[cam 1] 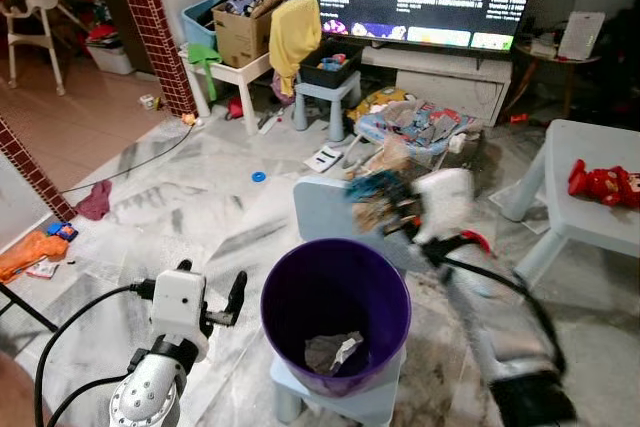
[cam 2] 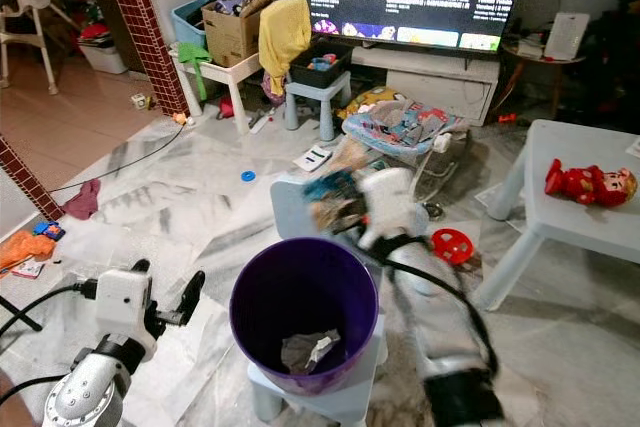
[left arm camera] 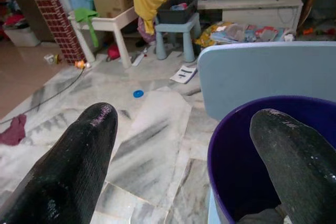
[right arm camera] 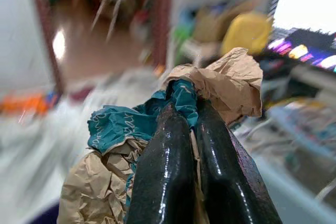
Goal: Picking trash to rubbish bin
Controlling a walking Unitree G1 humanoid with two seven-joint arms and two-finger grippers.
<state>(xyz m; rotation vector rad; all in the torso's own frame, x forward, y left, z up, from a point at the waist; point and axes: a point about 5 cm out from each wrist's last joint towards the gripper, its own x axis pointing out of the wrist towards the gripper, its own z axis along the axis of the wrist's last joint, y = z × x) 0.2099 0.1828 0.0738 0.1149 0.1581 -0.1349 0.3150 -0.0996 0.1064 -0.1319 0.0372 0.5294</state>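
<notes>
Purple bin (cam 1: 335, 312), low centre of frame, sits on a small stool. I have the right gripper (cam 1: 385, 209) just beyond its far rim, jaws clamped on crumpled brown-and-teal paper (right arm camera: 173, 129). Left gripper (cam 1: 236, 292), jaws wide, idles beside the bin's left.
</notes>
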